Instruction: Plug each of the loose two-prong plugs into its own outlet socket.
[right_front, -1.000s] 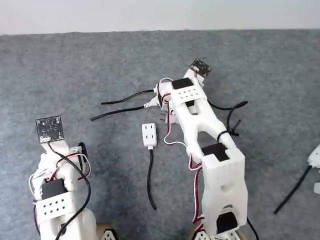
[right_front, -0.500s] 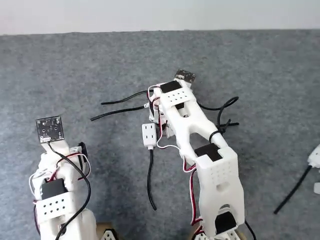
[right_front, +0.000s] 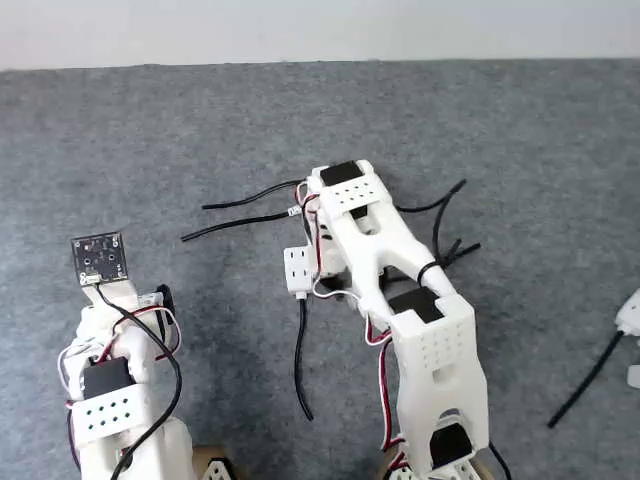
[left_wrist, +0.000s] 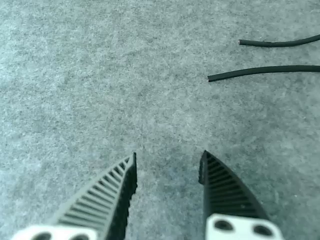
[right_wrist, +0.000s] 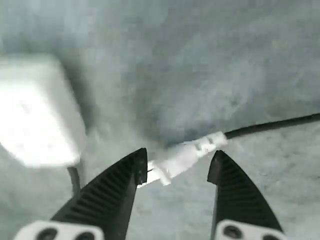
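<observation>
Gripper status, right arm: the right gripper (right_wrist: 180, 159) stands part open, pointed down at the grey surface (right_wrist: 225, 60). A white two-prong plug (right_wrist: 182, 154) lies on the surface in the gap between the jaws, set slantwise across it. Whether either jaw touches it cannot be told. The plug's black cord (right_wrist: 272, 125) runs away from the gripper. The white outlet block (right_wrist: 35, 115) lies near the plug, off to one side and apart from it.

In the high view the right arm reaches over the middle of the surface and passes just beside the outlet block (right_front: 298, 270). The plug (right_front: 294, 211) lies just to the right of the block.

The left gripper (left_wrist: 168, 160) is only part open and holds nothing. It hovers over bare grey surface, with two loose black cord ends (left_wrist: 265, 72) well ahead of it.
</observation>
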